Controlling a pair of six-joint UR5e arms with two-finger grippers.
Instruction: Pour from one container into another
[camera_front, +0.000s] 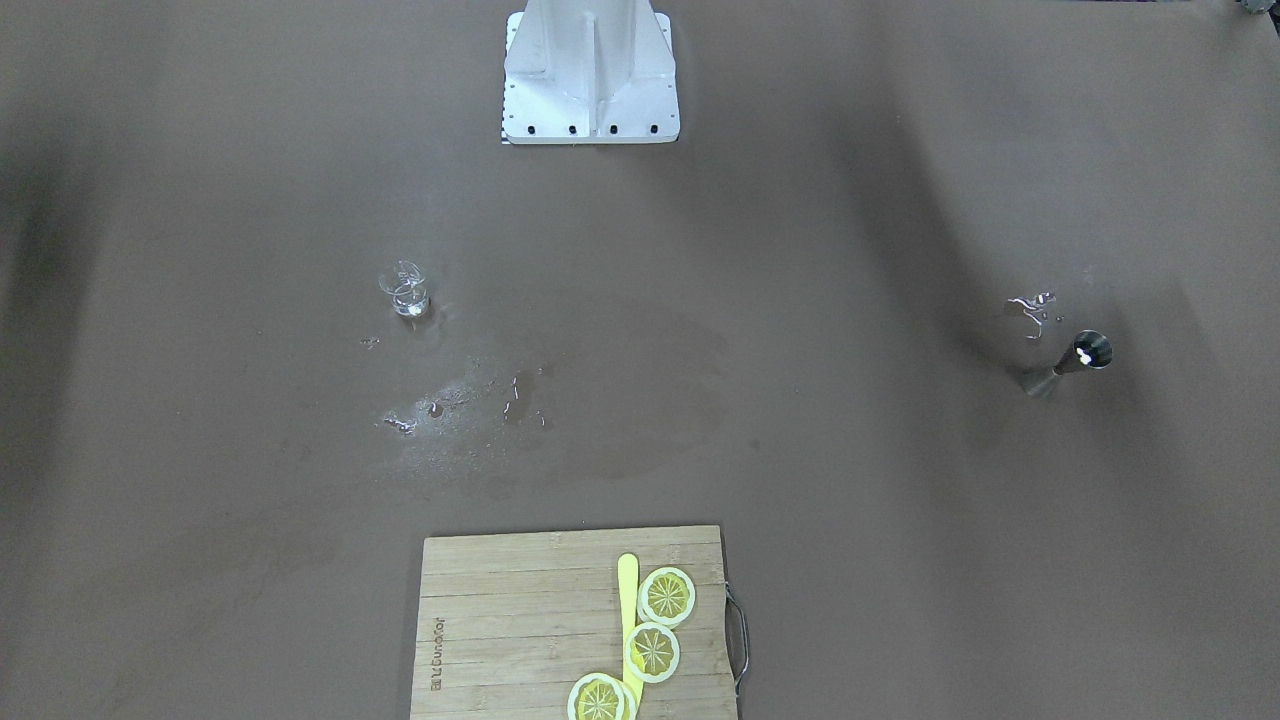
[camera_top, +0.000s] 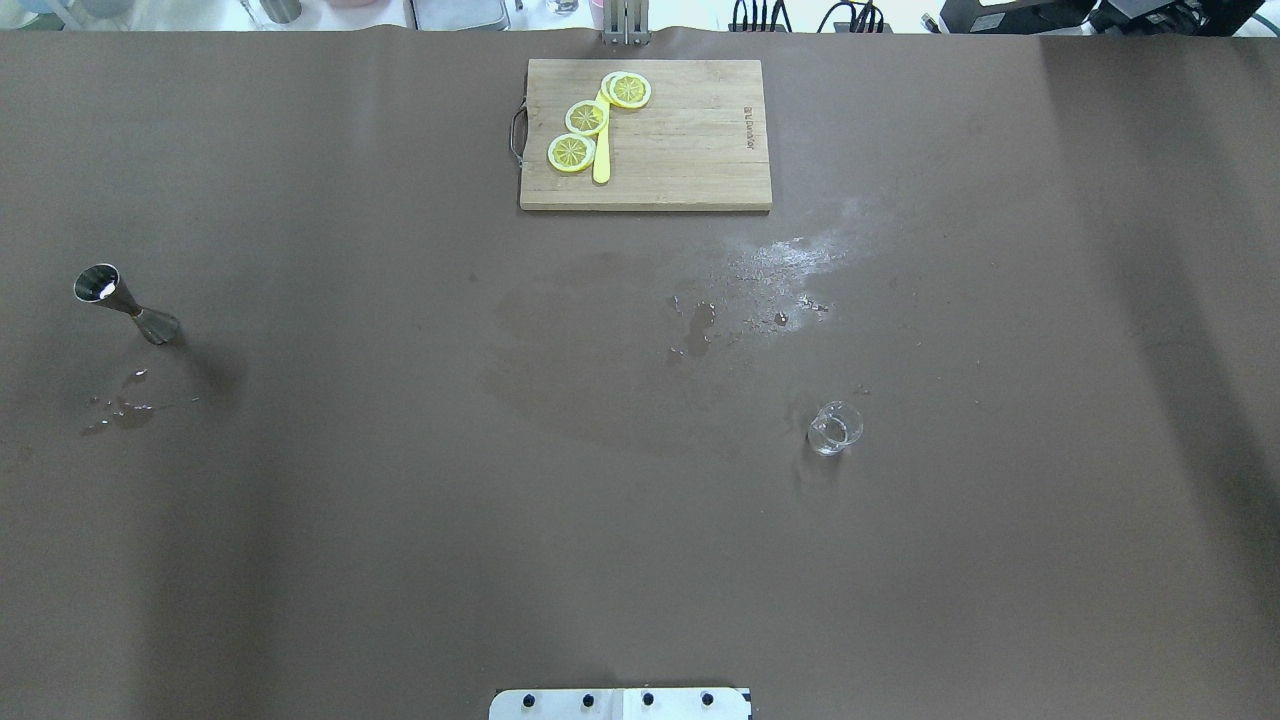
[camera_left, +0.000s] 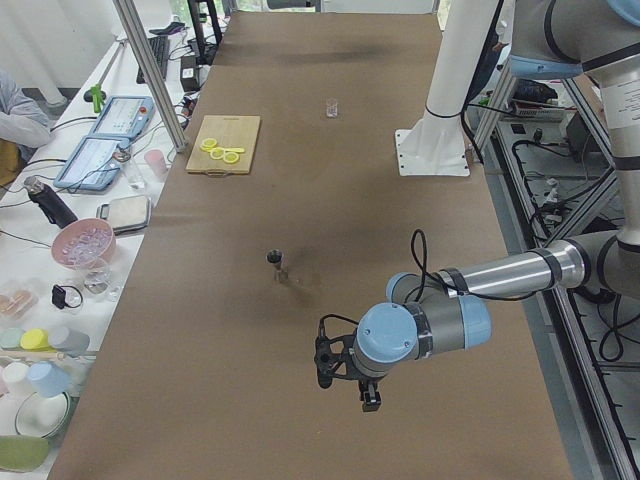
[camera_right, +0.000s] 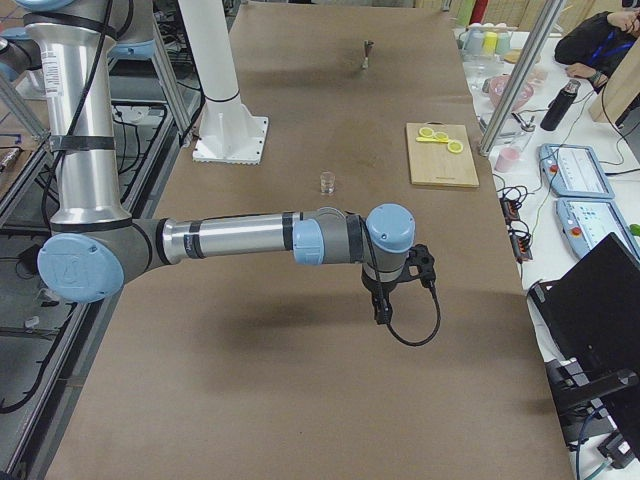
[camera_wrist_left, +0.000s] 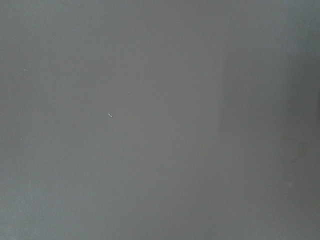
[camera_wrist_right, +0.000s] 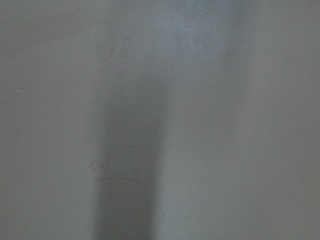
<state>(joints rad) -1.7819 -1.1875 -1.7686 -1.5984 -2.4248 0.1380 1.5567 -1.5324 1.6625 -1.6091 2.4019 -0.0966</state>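
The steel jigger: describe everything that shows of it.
The jigger is small and made of shiny steel, two cones joined at a narrow waist. It stands upright on the brown table, far out on the robot's left side, with its open cup up and a bright glint inside. Only the table touches it. Small wet patches lie just on its robot side. Whether it holds liquid cannot be told.

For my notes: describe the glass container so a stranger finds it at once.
Find the wooden cutting board at the table's far edge. Toward the robot's right, past the wet patch, stands a small clear glass beaker. Unlike the shiny steel hourglass jigger, it is transparent.
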